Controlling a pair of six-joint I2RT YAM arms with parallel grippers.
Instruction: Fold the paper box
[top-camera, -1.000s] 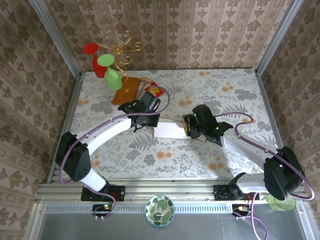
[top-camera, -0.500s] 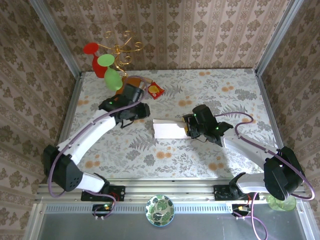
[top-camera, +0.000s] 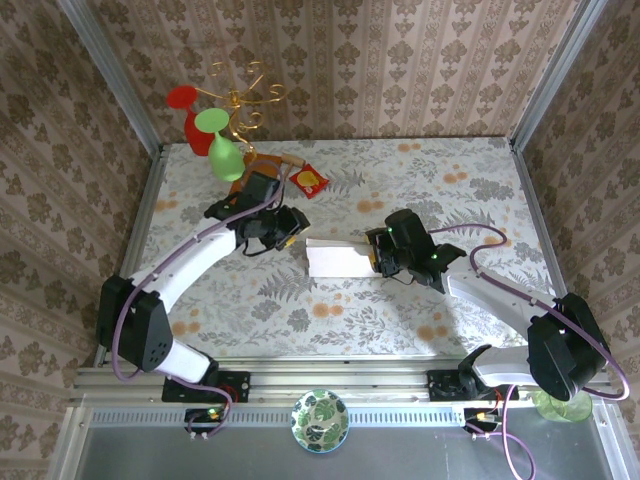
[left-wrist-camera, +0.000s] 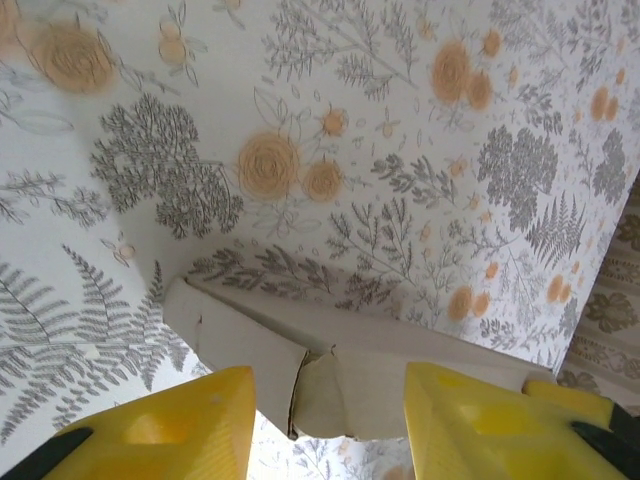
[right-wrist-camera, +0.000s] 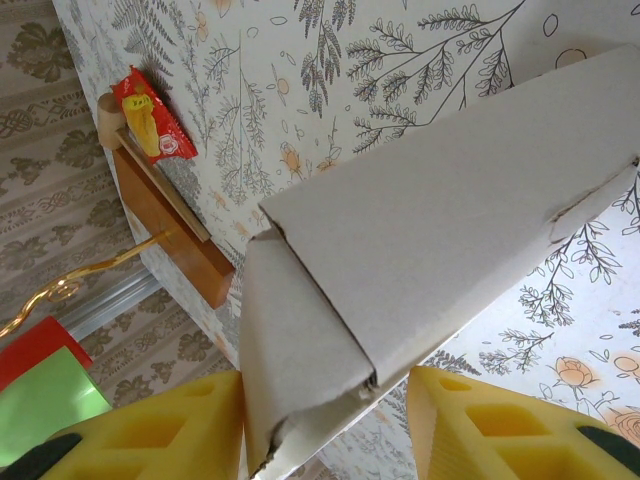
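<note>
Box (top-camera: 338, 258) lies near the middle of the table (top-camera: 470, 190), its long side running from 9 to 3 o'clock in the top view. We see it as an off-white, creased shape with its panels folded over. Its 3 o'clock end sits between the fingers of the right gripper (top-camera: 378, 256), which we read as clamped on that end. In the right wrist view a folded end flap lies against one yellow finger. At about 10 o'clock from the box, just beside its 9 o'clock end, the left gripper (top-camera: 292, 232) hangs with its fingers spread and nothing between them. Its wrist view shows the box end beyond the fingertips, apart from both. Farther out at 11 o'clock we find the brown board (right-wrist-camera: 170, 230), partly under the left arm. A small red packet (top-camera: 311, 179) lies just beside it at 3 o'clock.
</note>
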